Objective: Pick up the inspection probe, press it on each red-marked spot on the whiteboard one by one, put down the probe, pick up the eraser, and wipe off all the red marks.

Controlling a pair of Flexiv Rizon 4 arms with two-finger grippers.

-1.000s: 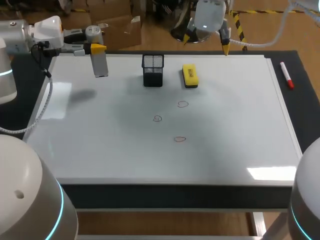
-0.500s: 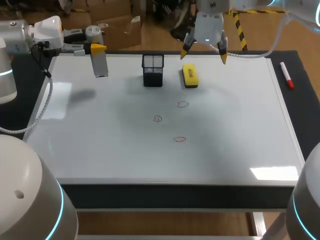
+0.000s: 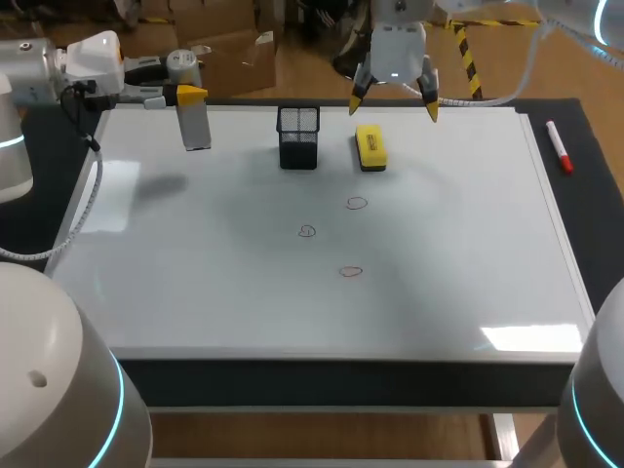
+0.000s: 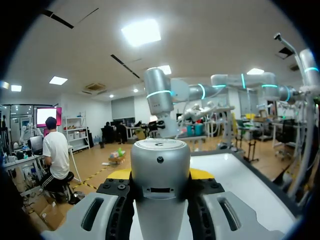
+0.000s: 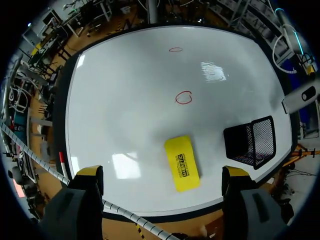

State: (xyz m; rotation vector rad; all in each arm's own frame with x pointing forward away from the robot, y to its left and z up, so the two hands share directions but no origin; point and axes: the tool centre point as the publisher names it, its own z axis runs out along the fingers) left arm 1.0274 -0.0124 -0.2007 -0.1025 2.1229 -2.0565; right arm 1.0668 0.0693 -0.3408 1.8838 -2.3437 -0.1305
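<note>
Left tool [image 3: 190,95] sits over the far left corner of the whiteboard [image 3: 195,253], fingers pointing along the far edge. It is clamped on the inspection probe [image 3: 196,127], a grey, round-capped cylinder held upright and clear of the board. In the left wrist view the probe [image 4: 160,165] fills the gap of the left tool [image 4: 160,175], with a yellow tip pressed to each side. Right tool [image 3: 395,105] hangs above the far edge near the middle, fingers spread wide and gripping nothing. The yellow eraser [image 3: 370,147] lies flat on the board just below it. In the right wrist view the eraser [image 5: 182,163] shows between and slightly ahead of the parted tips of the right tool [image 5: 162,175]. A black mesh cup [image 3: 298,136] stands just beside the eraser, apart from it. Three small red marks [image 3: 357,203] sit mid-board, spaced out and unwiped. Only two show in the right wrist view [image 5: 184,97], on the whiteboard [image 5: 125,100]. A red-capped marker pen [image 3: 559,146] lies on the dark bench [image 3: 585,127], off the board's right edge.
</note>
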